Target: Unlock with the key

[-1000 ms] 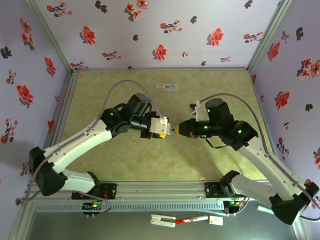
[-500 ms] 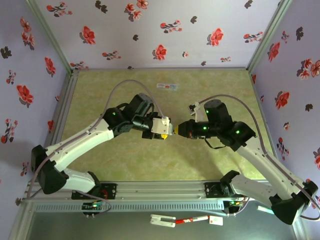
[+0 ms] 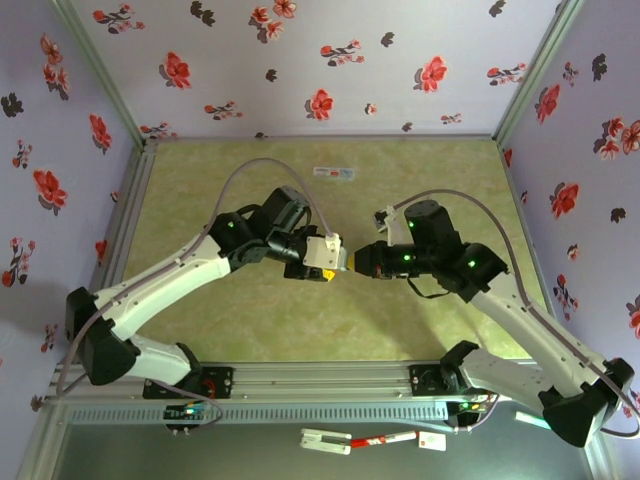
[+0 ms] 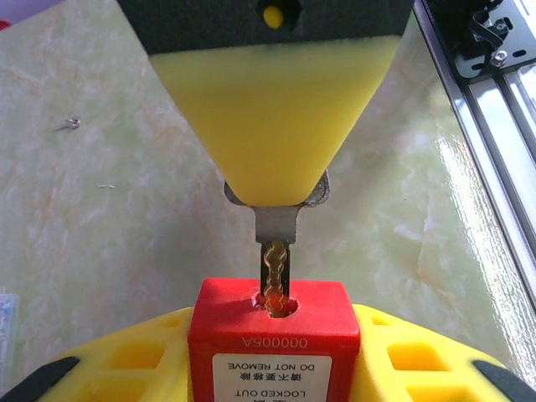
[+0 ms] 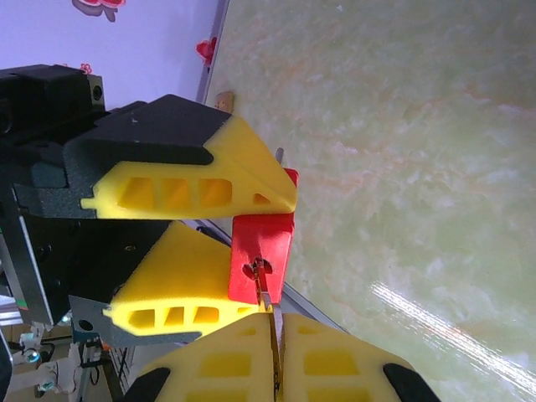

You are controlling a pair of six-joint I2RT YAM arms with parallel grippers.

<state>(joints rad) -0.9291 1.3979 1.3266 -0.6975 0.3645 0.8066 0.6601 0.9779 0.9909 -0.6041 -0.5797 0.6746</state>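
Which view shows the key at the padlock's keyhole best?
Left wrist: close, head-on, with the key in the keyhole of the red padlock. Right wrist gives a side view, key mostly hidden inside the right gripper. Top external: too small to tell.

A robot test booth, probably within a lab, is indicated: a green marbled bench (image 3: 200,180) is enclosed by flower-printed panels (image 3: 300,60) and metal rails (image 3: 330,378), where a left arm (image 3: 160,285) and right arm (image 3: 530,325) are bolted.
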